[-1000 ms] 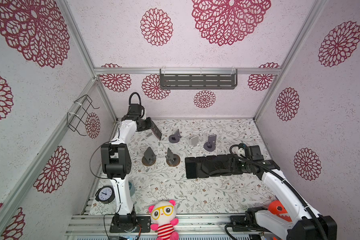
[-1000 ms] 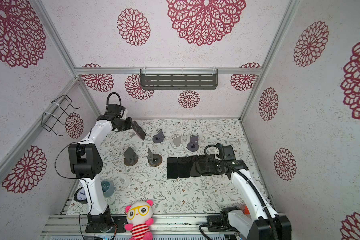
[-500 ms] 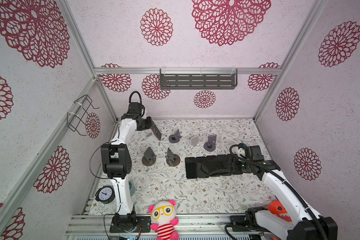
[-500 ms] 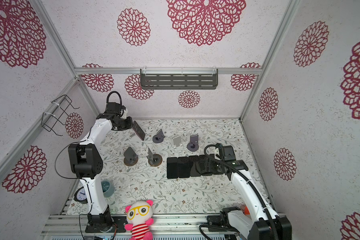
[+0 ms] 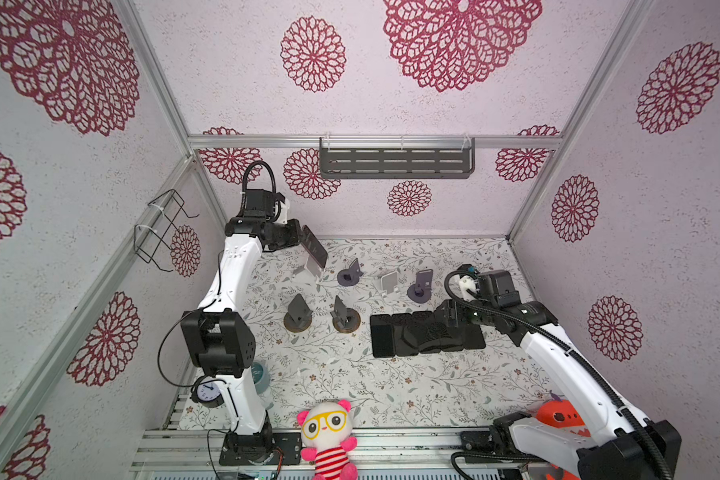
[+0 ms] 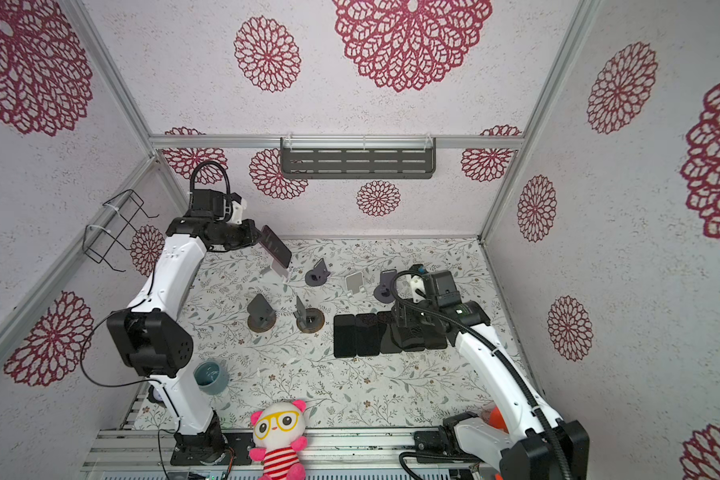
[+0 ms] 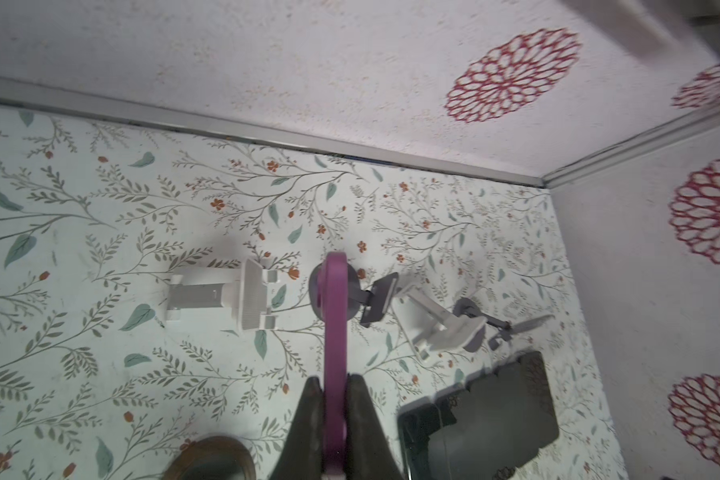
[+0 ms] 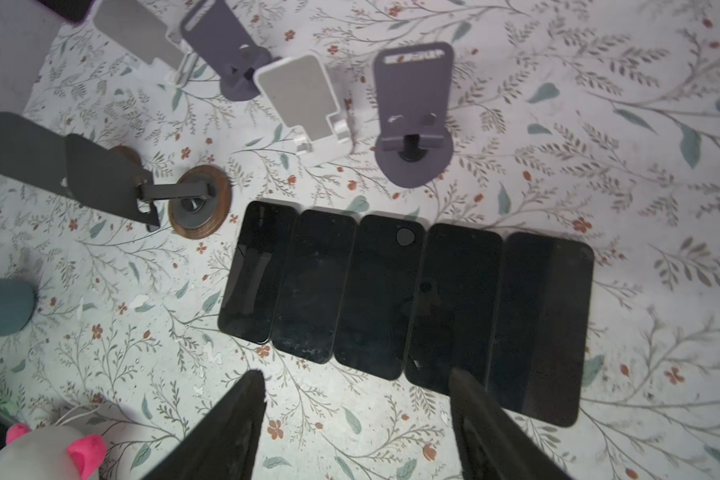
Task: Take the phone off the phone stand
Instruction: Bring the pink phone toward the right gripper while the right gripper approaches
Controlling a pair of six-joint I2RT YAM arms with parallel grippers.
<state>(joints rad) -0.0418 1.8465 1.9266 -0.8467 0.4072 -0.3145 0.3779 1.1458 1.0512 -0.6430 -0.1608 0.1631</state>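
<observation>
Near the bench's (image 5: 391,386) far left corner, your left end effector (image 7: 334,384) is clenched on the slim phone (image 7: 335,324), held tilted just above the white ribbed stand (image 7: 250,297). Only the wrist view shows its rounded purple edge; both top views show a dark glossy face. Your right end effector (image 8: 357,374) hangs released, jaws wide, over five flat black phones (image 8: 391,291) lying side by side.

Purple phone (image 5: 314,250) and white phone stand (image 5: 308,272).
Phone tilted, dark screen upward, just above the empty stand and off it.
</observation>
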